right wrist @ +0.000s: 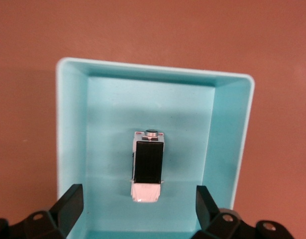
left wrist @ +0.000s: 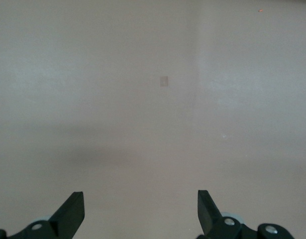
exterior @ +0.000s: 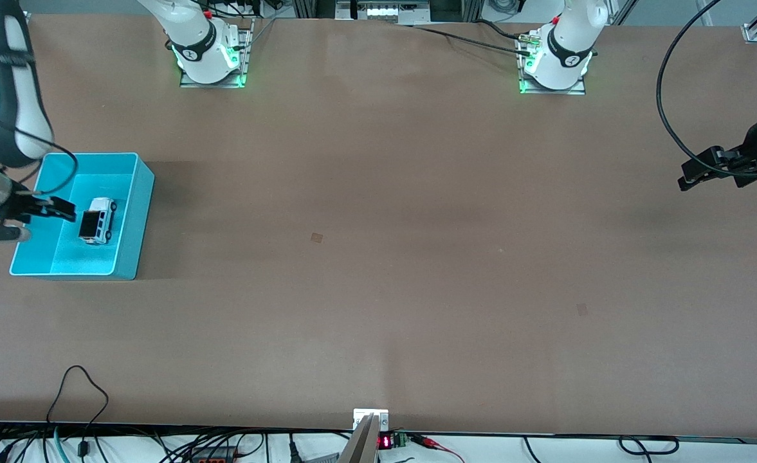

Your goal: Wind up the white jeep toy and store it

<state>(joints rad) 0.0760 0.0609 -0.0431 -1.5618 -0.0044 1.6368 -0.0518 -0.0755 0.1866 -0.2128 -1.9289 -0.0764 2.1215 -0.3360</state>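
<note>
The white jeep toy [exterior: 98,220] stands on its wheels on the floor of the turquoise bin [exterior: 135,225], at the right arm's end of the table. In the right wrist view the jeep [right wrist: 148,167] shows its black roof inside the bin [right wrist: 72,129]. My right gripper [exterior: 47,222] hangs open and empty over the bin, above the jeep and apart from it [right wrist: 138,204]. My left gripper [exterior: 685,177] is open and empty over bare table at the left arm's end [left wrist: 140,209], where that arm waits.
The brown table [exterior: 378,257] stretches between the two arms. Small faint marks lie on it near the middle [exterior: 316,237] and toward the left arm's end [exterior: 582,309]. Cables run along the edge nearest the front camera.
</note>
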